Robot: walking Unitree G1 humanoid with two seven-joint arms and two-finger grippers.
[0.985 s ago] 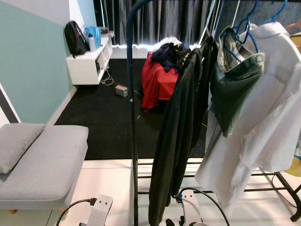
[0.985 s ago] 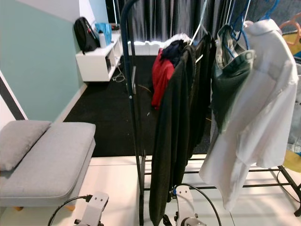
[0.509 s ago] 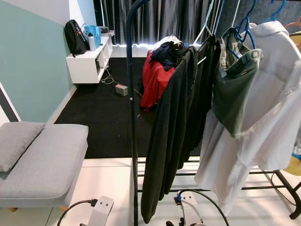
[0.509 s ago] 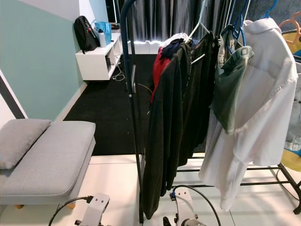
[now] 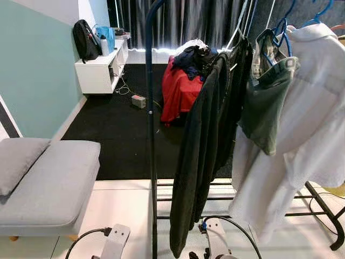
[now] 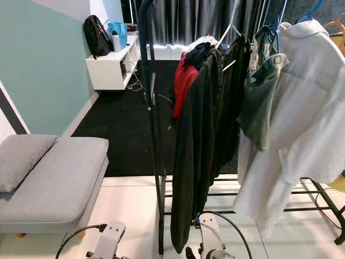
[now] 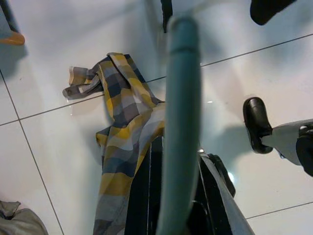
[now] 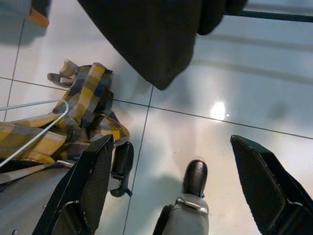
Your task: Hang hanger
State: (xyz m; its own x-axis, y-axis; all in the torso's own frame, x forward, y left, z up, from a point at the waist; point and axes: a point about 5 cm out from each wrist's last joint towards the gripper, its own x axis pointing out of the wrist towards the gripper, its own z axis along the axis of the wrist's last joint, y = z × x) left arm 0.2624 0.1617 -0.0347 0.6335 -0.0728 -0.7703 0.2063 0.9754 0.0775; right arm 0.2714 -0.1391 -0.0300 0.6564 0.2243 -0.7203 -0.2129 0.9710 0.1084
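A pale teal hanger (image 7: 178, 112) carries a yellow-and-grey plaid shirt (image 7: 122, 132) low over the white tile floor. My left gripper (image 7: 178, 196) is shut on this hanger, with dark fingers (image 7: 146, 196) on either side of its bar. My right gripper (image 8: 170, 142) is open beside it, fingers (image 8: 93, 186) wide apart, with the plaid shirt (image 8: 83, 98) and a thin hanger loop (image 8: 34, 122) next to it. Ahead stands the clothes rack (image 5: 150, 118), holding a black coat (image 5: 199, 156), green shorts (image 5: 264, 108) on a blue hanger and a white shirt (image 5: 307, 135).
A grey bench (image 5: 48, 183) with a cushion stands at my left. The rack's black base bars (image 5: 323, 208) cross the floor at the right. Beyond lie black carpet, a red clothes pile (image 5: 180, 89) and a white shelf (image 5: 99, 70) with a backpack. My own foot (image 8: 195, 171) is below the grippers.
The black coat and the green shorts sway on the rail; the coat's hem swung left, then back. Both arms stay low in front of the rack.
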